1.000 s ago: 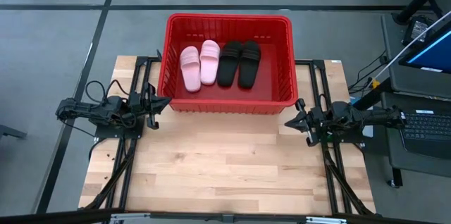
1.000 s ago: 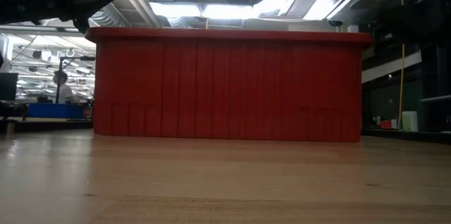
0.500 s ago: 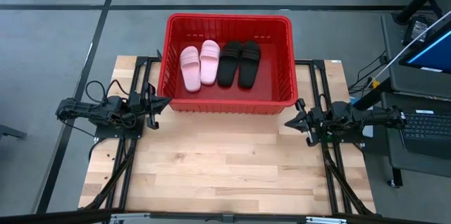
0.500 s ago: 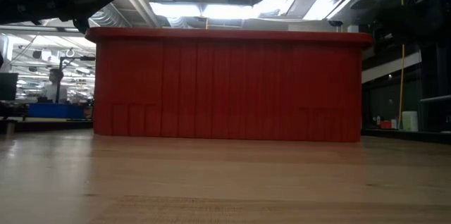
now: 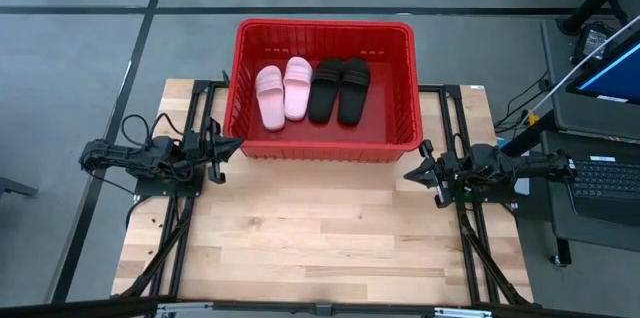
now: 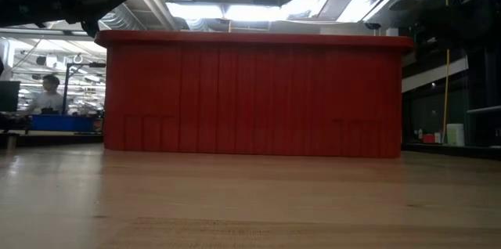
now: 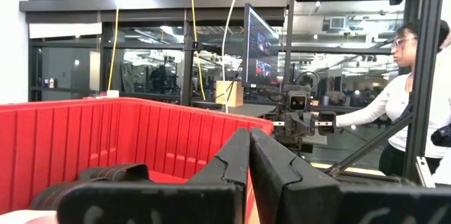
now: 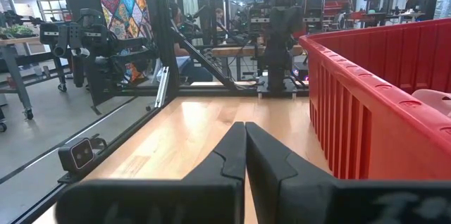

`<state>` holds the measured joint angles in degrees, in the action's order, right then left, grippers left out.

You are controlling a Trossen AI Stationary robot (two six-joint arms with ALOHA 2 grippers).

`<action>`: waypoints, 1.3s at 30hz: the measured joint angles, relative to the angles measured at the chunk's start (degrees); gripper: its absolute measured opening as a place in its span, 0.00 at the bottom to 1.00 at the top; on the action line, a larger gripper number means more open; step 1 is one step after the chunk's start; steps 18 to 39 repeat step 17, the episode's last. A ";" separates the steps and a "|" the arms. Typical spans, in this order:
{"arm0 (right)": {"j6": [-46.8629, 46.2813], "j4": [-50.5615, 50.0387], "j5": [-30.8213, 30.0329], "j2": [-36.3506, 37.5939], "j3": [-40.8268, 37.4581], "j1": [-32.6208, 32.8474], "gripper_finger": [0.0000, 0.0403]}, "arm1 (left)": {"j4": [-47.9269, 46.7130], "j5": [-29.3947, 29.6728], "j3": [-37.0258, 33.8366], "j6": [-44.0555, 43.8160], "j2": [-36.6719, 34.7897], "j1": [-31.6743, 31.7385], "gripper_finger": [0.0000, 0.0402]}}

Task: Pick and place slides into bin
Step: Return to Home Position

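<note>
Four abreast, lying straps-up on the bottom of the bin (image 5: 323,25) as two pairs: pink slides (image 5: 270,98) toward the left arm's side, black slides (image 5: 352,90) just beside them toward the right arm's side. Sitting across the far edge of the table (image 5: 320,228), with the bin's back half reaching out past the wood over the grey floor. Filling the middle of the low view as a plain red wall (image 6: 250,96) standing on the planks. Holding the left hand (image 5: 228,146) near the bin's near corner on its own side, clenched on nothing, its two dark fingers (image 7: 225,168) pressing flat against each other and pointing across toward the other arm. Showing, past those fingers, the bin's inner wall (image 7: 106,132) and the dark strap of a black slide (image 7: 106,175) below it. Holding the right hand (image 5: 410,172) near the opposite near corner, likewise clenched and empty, fingers (image 8: 218,160) meeting along one seam above bare wood, beside the bin's outer wall (image 8: 366,104). Catching a sliver of pale pink (image 8: 430,101) over that rim. Also taking in a person (image 7: 416,90) in a white sleeve standing beyond the table near a monitor (image 7: 261,44), and a second person (image 6: 48,92) far off in the room in the low view.
</note>
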<state>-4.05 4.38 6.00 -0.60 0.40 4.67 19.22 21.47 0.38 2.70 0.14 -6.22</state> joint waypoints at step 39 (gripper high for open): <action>0.00 0.00 0.00 -0.02 0.00 0.01 0.03 | 0.01 0.00 0.00 0.00 0.00 0.00 0.02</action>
